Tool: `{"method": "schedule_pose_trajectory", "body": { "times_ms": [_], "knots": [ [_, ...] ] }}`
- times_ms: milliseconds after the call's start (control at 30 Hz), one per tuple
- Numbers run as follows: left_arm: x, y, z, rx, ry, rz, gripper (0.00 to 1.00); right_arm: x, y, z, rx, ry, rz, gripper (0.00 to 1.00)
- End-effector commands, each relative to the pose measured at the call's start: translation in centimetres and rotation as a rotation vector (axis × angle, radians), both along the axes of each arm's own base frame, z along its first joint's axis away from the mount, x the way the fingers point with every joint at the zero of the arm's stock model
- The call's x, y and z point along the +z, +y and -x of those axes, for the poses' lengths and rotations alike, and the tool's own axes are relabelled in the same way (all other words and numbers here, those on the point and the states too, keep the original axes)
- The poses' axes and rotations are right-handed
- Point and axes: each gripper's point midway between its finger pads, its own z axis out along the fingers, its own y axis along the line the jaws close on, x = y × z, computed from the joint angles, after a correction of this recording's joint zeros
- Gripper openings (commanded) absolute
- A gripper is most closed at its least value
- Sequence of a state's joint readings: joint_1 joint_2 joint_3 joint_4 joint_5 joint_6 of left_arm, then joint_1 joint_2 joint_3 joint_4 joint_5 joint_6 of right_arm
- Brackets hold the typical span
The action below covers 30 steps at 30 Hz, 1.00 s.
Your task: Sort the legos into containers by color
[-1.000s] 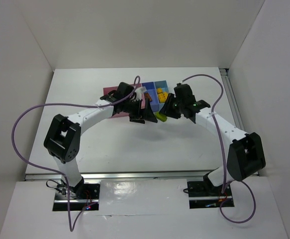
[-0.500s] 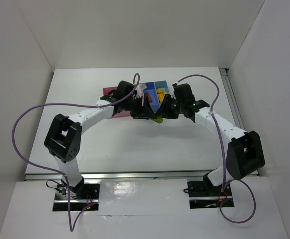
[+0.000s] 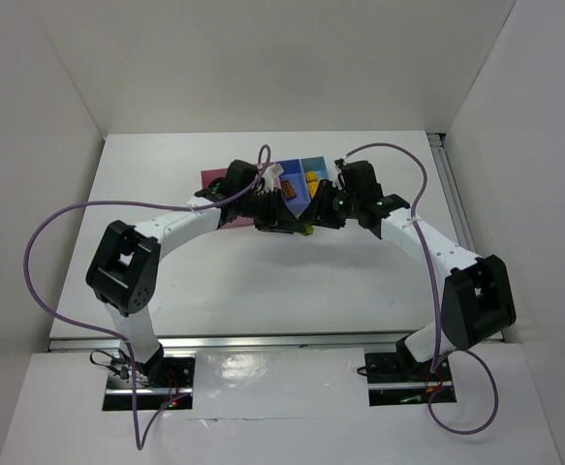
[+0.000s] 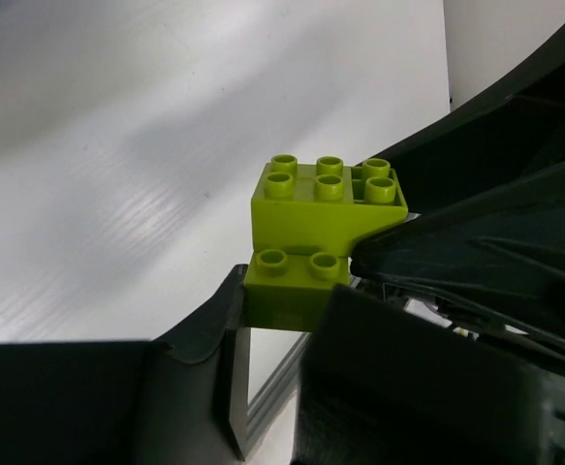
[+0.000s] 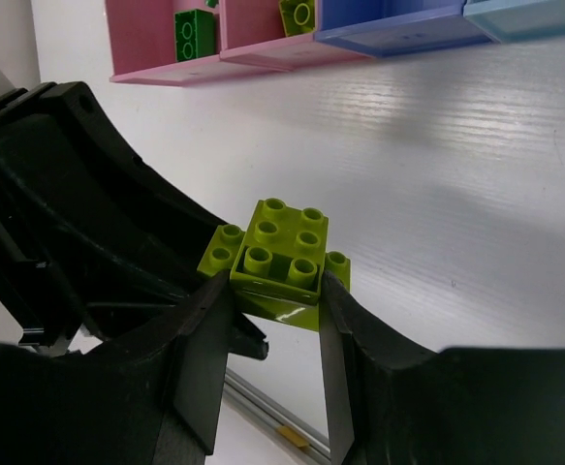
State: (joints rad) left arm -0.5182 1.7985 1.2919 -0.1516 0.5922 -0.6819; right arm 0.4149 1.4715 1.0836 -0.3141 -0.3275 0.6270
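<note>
Both tools meet at the middle of the worktop (image 3: 195,281), just at 6 o'clock of the row of containers (image 3: 292,167). The left tool (image 4: 287,302) reaches in from 9 o'clock and pinches the lower brick of a lime stack (image 4: 326,205). The right tool (image 5: 274,291), coming from 3 o'clock, pinches the same stack, squeezing it from both sides. The stack does not touch the worktop. In the right wrist view a dark green brick (image 5: 193,34) lies in the wide pink bin (image 5: 141,39), and a lime brick (image 5: 299,12) lies in the narrow pink bin (image 5: 248,24).
</note>
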Motion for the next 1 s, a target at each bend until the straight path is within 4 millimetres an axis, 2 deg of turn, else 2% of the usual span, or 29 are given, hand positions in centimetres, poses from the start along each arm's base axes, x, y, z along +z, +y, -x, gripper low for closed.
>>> {"method": "schedule_pose_trajectory", "body": {
  "times_ms": [0, 33, 67, 133, 200, 300, 433, 467, 567, 600, 700, 733, 867, 933, 967],
  "knots": [
    [1.3, -0.1, -0.8, -0.006, -0.062, 0.042, 0.08, 1.7, 0.9, 0.4, 0.045, -0.045, -0.055, 0.16],
    [1.4, 0.4, -1.2, 0.001, -0.059, 0.047, 0.02, 1.0, 0.7, 0.3, 0.03, -0.031, -0.036, 0.16],
    [1.4, 0.4, -1.2, 0.001, -0.059, 0.047, 0.0, 0.8, 0.6, 0.1, 0.022, -0.022, -0.025, 0.14],
    [1.1, 1.2, -1.6, 0.017, -0.048, 0.048, 0.0, 0.9, 0.4, 0.0, 0.019, -0.03, -0.01, 0.13],
    [0.3, 1.4, -1.2, 0.017, -0.028, 0.037, 0.0, 0.7, 0.2, 0.0, 0.012, -0.024, -0.001, 0.13],
    [0.1, 2.0, -1.3, 0.027, -0.031, 0.025, 0.0, 0.4, -0.6, -0.5, -0.033, -0.026, 0.04, 0.13],
    [0.0, 3.2, -1.6, 0.048, -0.048, 0.0, 0.0, 1.0, -2.6, -1.8, -0.145, -0.041, 0.073, 0.13],
    [0.5, 3.2, -1.5, 0.048, -0.058, 0.004, 0.0, 1.5, -3.4, -2.6, -0.183, -0.062, 0.085, 0.13],
    [0.3, 3.6, -1.7, 0.051, -0.057, -0.003, 0.0, 2.5, -3.8, -3.7, -0.226, -0.075, 0.079, 0.13],
    [0.4, 3.5, -2.0, 0.045, -0.071, -0.005, 0.0, 2.2, -3.7, -3.9, -0.226, -0.072, 0.081, 0.13],
    [0.2, 3.5, -1.8, 0.032, -0.058, -0.011, 0.0, 3.1, -3.3, -4.9, -0.234, -0.087, 0.062, 0.13],
    [0.5, 3.5, -2.1, 0.04, -0.069, -0.014, 0.0, 2.7, -3.1, -4.9, -0.224, -0.074, 0.061, 0.13],
    [-0.2, 3.9, -2.1, 0.04, -0.058, -0.048, 0.0, 3.6, -2.1, -5.5, -0.187, -0.079, -0.018, 0.13],
    [-0.5, 4.2, -2.3, 0.057, -0.057, -0.068, 0.0, 3.2, -2.0, -6.2, -0.185, -0.067, -0.02, 0.13],
    [0.3, 4.5, -3.2, 0.073, -0.082, -0.072, 0.0, 3.4, -1.9, -6.6, -0.185, -0.071, -0.022, 0.13]
  ]
}}
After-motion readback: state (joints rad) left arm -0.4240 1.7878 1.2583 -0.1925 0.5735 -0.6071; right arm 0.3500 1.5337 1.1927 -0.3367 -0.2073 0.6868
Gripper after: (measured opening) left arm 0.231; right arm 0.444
